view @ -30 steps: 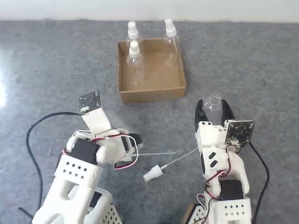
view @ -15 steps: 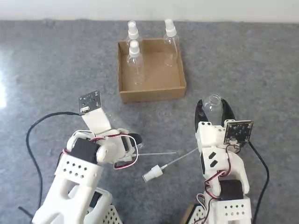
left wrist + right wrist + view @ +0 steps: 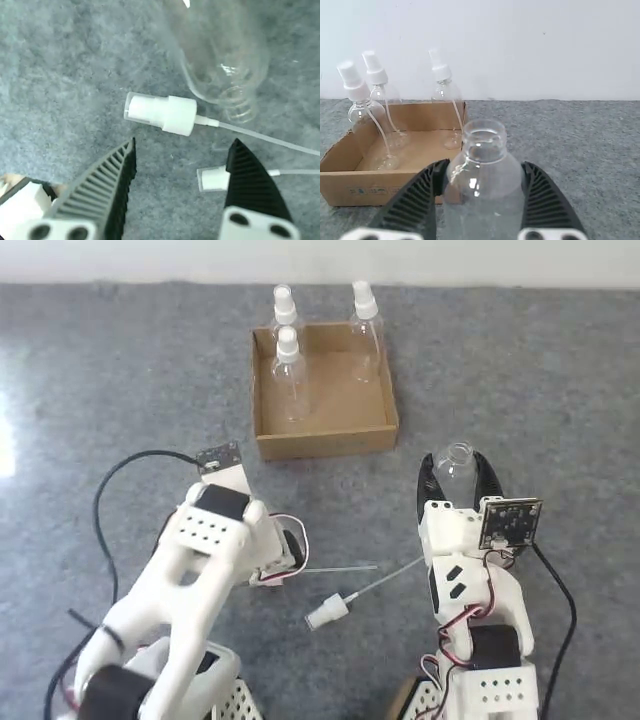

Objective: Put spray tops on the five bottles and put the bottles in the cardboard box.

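Note:
My right gripper [image 3: 457, 478] is shut on a clear bottle [image 3: 456, 454] with no top, held upright in front of the cardboard box [image 3: 325, 440]; the right wrist view has that bottle [image 3: 482, 175] between the jaws. My left gripper [image 3: 182, 147] is open and hangs low over a white spray top [image 3: 162, 114] lying on the table. Beside it lies a second clear bottle [image 3: 220, 60] with an open neck. Another spray top [image 3: 212, 178] is partly hidden by one finger [image 3: 250, 185]. From above, the left gripper [image 3: 290, 548] sits under its arm, with one spray top [image 3: 330, 612] loose nearby.
Three capped bottles [image 3: 290, 370] stand at the box, one inside near its left wall and two at its back edge. Thin dip tubes [image 3: 340, 568] stretch across the grey table between the two arms. Open floor lies left and right of the box.
The left arm has swung forward and turned its wrist down over the spray top. The right arm and its bottle have kept still.

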Motion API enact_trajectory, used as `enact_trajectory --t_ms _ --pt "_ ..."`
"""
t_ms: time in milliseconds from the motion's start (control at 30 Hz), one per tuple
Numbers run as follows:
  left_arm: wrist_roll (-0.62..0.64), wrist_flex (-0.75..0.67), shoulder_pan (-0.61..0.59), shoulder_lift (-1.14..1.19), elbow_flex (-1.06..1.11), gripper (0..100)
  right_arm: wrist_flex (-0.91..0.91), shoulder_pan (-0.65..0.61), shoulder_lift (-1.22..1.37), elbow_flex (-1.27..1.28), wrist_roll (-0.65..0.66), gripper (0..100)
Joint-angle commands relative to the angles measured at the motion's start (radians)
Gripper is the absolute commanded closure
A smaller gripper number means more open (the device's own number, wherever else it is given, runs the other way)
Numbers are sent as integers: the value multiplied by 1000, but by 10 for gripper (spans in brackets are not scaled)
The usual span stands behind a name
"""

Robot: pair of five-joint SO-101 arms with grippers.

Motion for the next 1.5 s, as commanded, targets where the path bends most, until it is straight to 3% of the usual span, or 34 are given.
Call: enact_trajectory --t_ms 0,267,667,967,1133,1467 --pt "68 -107 3 80 -48 728 -28 4 -13 -2 18 982" --pt "120 -213 0 235 -48 728 -28 4 -13 -2 18 982" --pt "120 -210 -2 321 -70 728 -28 4 -13 -2 18 982" --pt "120 68 6 321 -263 728 -28 4 -13 -2 18 981" --pt "120 133 8 321 -314 728 -28 4 -13 -2 18 981" --pt "120 58 8 373 -254 728 -28 4 -13 -2 18 981"
